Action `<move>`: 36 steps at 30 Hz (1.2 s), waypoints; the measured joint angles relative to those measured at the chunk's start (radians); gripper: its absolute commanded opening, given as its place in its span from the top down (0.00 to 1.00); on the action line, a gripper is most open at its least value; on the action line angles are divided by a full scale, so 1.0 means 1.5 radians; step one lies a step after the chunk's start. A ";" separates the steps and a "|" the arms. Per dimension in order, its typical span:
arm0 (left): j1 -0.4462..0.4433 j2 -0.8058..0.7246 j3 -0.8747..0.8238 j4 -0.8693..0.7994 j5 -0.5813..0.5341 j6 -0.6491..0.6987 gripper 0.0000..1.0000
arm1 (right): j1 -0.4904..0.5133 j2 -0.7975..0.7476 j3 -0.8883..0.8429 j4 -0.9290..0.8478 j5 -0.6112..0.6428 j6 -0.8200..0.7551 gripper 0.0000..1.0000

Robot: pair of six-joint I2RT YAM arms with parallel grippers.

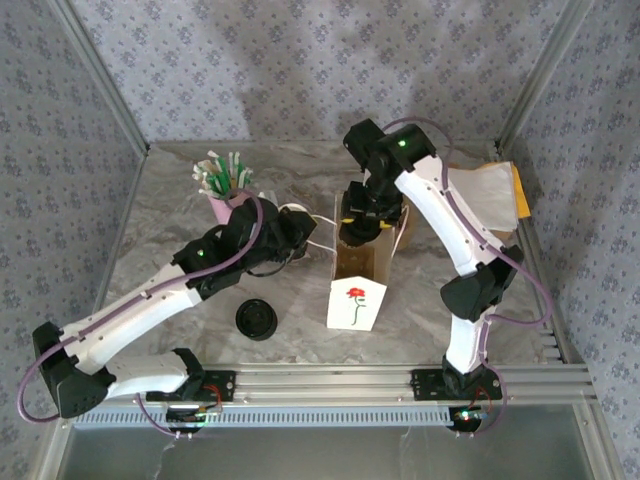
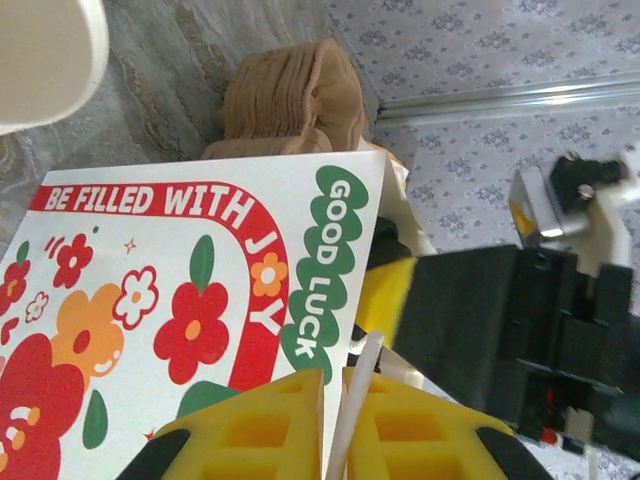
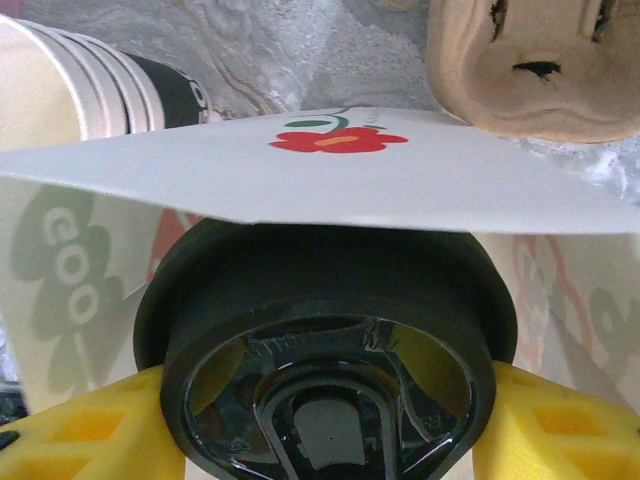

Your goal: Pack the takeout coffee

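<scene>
Right end effector clamps takeout coffee inside bag; left end effector seemingly pinches bag's handle.

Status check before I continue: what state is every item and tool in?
paper bag: upright, mouth open.
takeout coffee: lid on, held at the bag's mouth.
loose black lid: lying on the table.
straw cup: upright.
left tool: shut on the bag handle.
right tool: shut on the coffee's lid.
</scene>
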 measured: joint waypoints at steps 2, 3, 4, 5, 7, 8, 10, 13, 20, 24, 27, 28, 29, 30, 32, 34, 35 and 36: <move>0.006 0.001 0.000 0.001 -0.002 -0.001 0.90 | 0.000 0.000 0.010 0.000 -0.004 -0.004 0.46; 0.008 0.002 0.000 0.002 -0.002 -0.001 0.90 | -0.002 0.000 0.014 0.000 -0.008 -0.005 0.46; 0.008 0.004 0.001 0.003 -0.002 -0.001 0.90 | -0.004 0.000 0.016 0.000 -0.009 -0.007 0.46; 0.005 0.009 0.005 0.003 -0.002 -0.001 0.90 | -0.008 0.000 0.016 0.000 -0.012 -0.008 0.46; 0.001 0.021 0.017 0.003 -0.002 -0.002 0.90 | -0.016 0.001 0.016 0.000 -0.015 -0.009 0.46; -0.003 0.027 0.024 0.004 -0.002 -0.003 0.90 | -0.020 0.001 0.017 0.000 -0.015 -0.010 0.46; -0.008 0.036 0.034 0.013 -0.001 -0.005 0.90 | -0.027 0.005 0.027 0.000 -0.018 -0.018 0.46; -0.012 0.038 0.040 0.019 0.001 -0.012 0.91 | -0.035 0.014 0.048 0.000 -0.022 -0.029 0.46; -0.015 0.038 0.040 0.022 -0.002 -0.017 0.89 | -0.036 0.061 0.117 0.000 -0.033 -0.046 0.46; -0.016 0.037 0.040 0.022 -0.005 -0.020 0.88 | -0.036 0.088 0.154 0.000 -0.038 -0.052 0.47; -0.016 0.032 0.037 0.022 -0.008 -0.021 0.88 | -0.032 0.102 0.174 0.000 -0.039 -0.054 0.47; -0.016 0.027 0.034 0.022 -0.010 -0.021 0.88 | -0.031 0.104 0.178 0.000 -0.040 -0.054 0.47; -0.016 0.023 0.031 0.020 -0.011 -0.021 0.88 | -0.028 0.105 0.181 0.000 -0.040 -0.054 0.47; -0.016 0.018 0.027 0.019 -0.012 -0.023 0.88 | -0.025 0.105 0.181 0.000 -0.040 -0.054 0.47; -0.015 0.008 0.020 0.016 -0.013 -0.025 0.89 | -0.020 0.105 0.181 0.000 -0.040 -0.054 0.47; -0.012 0.001 0.014 0.014 -0.013 -0.027 0.91 | -0.013 0.105 0.180 0.000 -0.039 -0.054 0.47; -0.011 -0.002 0.012 0.013 -0.013 -0.027 0.92 | -0.010 0.104 0.176 0.000 -0.037 -0.054 0.47; -0.011 -0.003 0.011 0.011 -0.015 -0.028 0.93 | -0.006 0.100 0.171 0.000 -0.037 -0.054 0.47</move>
